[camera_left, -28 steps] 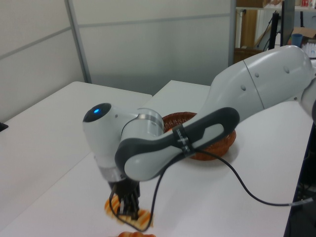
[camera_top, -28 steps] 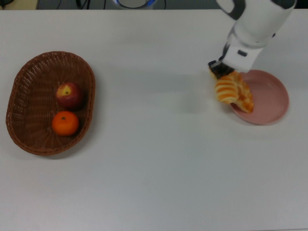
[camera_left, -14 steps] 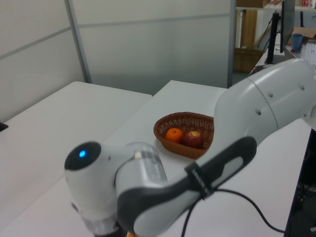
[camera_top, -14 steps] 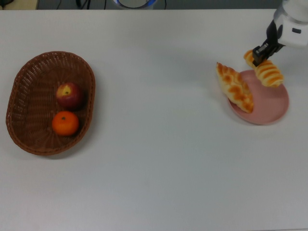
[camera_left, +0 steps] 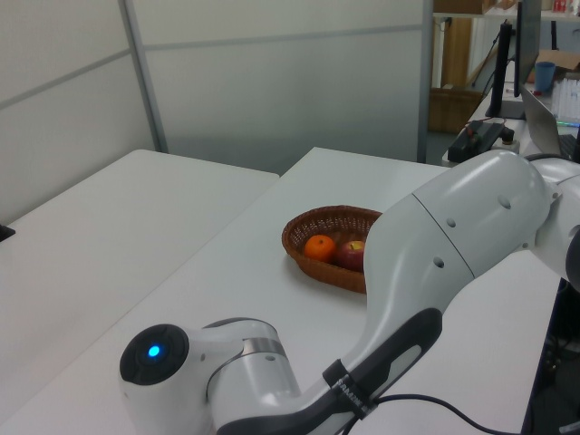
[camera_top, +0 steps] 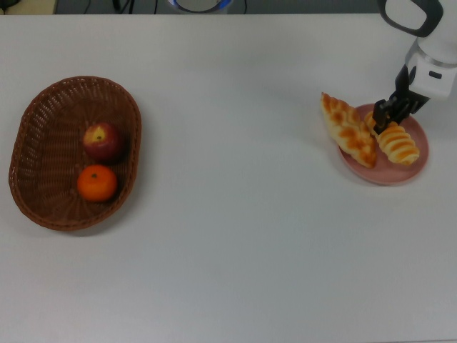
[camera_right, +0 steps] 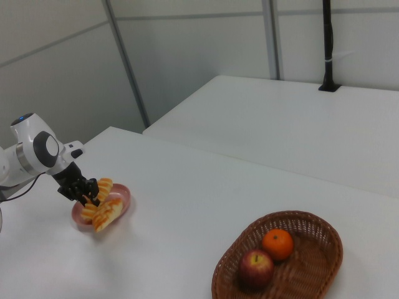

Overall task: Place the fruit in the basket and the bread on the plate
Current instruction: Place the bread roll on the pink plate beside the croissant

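Observation:
In the top view the brown wicker basket [camera_top: 43,114] at the left holds the red apple [camera_top: 102,140] and the orange mandarin [camera_top: 97,183]. The pink plate [camera_top: 390,174] is at the right. A braided loaf [camera_top: 348,128] lies across its left rim. The striped roll [camera_top: 398,143] lies on the plate, and my gripper [camera_top: 388,114] is low over the plate, opening at the roll's upper end. The right view shows the gripper [camera_right: 83,193] at the plate [camera_right: 123,194], and the basket [camera_right: 312,261] with both fruits. The left view shows the basket [camera_left: 304,227]; my arm hides the plate.
The white table [camera_top: 235,236] stretches between basket and plate. A second white table [camera_right: 280,118] stands behind with a black pole [camera_right: 328,43]. My arm's body [camera_left: 435,281] fills the foreground of the left view.
My gripper carried the striped roll from the plate's left edge, over the loaf, to the right and then down onto the plate. The loaf, fruit and basket stayed put.

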Controlling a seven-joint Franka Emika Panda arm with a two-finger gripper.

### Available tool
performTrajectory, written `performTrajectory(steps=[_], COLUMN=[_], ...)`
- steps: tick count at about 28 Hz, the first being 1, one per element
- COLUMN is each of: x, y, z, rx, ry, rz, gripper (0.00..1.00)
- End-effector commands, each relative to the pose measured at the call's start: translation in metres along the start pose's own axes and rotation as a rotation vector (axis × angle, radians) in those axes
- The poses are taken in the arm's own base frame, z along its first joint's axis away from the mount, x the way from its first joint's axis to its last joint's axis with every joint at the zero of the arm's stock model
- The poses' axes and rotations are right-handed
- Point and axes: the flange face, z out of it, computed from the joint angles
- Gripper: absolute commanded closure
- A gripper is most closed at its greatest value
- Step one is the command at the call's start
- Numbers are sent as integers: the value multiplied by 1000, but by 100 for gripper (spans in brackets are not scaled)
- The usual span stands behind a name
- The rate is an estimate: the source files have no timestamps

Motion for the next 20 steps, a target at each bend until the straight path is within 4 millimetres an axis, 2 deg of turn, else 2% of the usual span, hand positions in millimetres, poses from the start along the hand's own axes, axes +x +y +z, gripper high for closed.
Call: performTrajectory(steps=[1, 8, 11, 12, 13, 15, 16, 19, 20], x=[4, 6, 9, 9, 6, 2, -3, -13, -21], y=[11, 25, 39, 49, 67, 86, 106, 154, 184], z=[-19, -34, -61, -67, -82, -100, -111, -125, -135], rx=[-4, 20, 68, 76, 88, 96, 85, 59, 56], ry=[24, 17, 15, 5, -13, -23, -47, -96, -117], rz=[36, 87, 162, 185, 224, 262, 296, 367, 410], gripper=[0, 0, 0, 0, 0, 0, 0, 0, 0])
